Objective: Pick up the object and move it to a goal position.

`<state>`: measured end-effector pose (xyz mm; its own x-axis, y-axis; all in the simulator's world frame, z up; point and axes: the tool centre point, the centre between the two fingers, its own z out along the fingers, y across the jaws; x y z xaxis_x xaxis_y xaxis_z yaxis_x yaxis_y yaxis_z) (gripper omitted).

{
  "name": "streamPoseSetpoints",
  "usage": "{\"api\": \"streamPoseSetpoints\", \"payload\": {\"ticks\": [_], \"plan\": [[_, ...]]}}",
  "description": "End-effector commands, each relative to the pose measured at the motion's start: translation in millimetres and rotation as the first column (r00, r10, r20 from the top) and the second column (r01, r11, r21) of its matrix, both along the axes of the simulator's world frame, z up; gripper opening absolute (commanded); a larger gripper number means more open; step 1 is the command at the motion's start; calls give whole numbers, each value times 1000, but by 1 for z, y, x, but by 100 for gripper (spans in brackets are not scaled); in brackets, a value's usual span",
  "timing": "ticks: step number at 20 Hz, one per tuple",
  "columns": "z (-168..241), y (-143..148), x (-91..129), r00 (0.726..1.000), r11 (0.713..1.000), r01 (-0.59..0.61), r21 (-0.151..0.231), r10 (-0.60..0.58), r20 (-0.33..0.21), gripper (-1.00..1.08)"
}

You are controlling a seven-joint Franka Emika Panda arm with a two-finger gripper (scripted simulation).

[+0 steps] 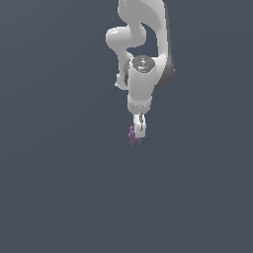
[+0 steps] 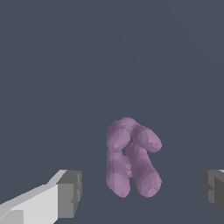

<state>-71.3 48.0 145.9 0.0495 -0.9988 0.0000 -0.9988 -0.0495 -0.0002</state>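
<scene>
Gripper (image 2: 140,192) fingers are standing wide apart in the wrist view, one grey pad (image 2: 70,194) showing at about eight o'clock of the frame and the other pad (image 2: 214,190) peeking in at about four o'clock, and nothing is being clamped between them; clear dark floor is showing on both sides of the object (image 2: 131,157). That purple-magenta lump is sitting in the gap between the two pads, touching neither, a knobbly thing made of several sausage-like lobes. Two long lobes are running side by side with their rounded ends pointing toward six o'clock of the wrist frame, joining at a humped end toward twelve o'clock, so the long axis is lying roughly along the twelve-to-six line, crossways to the line between the pads. One shorter lobe is branching off the hump and pointing out toward about four o'clock. Over in the exterior view, the white arm (image 1: 141,74) is hanging down from twelve o'clock of the frame, the gripper (image 1: 139,126) is pointing toward six o'clock, and the object (image 1: 133,136) is showing as a small purple patch right at the fingertips, partly hidden behind them, near the middle of the grey floor (image 1: 59,188). Whether the lump is resting on that floor cannot be told.
</scene>
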Motion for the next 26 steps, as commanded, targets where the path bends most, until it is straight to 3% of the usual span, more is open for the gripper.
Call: {"api": "streamPoseSetpoints", "payload": {"ticks": [1,19,20,26], "plan": [[0,0,0,1000,1000,0,0,0,0,100],[-50,0,-1,1000,1000,5,0,-5,0,100],[-50,0,-1,1000,1000,5,0,-5,0,-100],[-50,0,-1,1000,1000,5,0,-5,0,-100]]}}
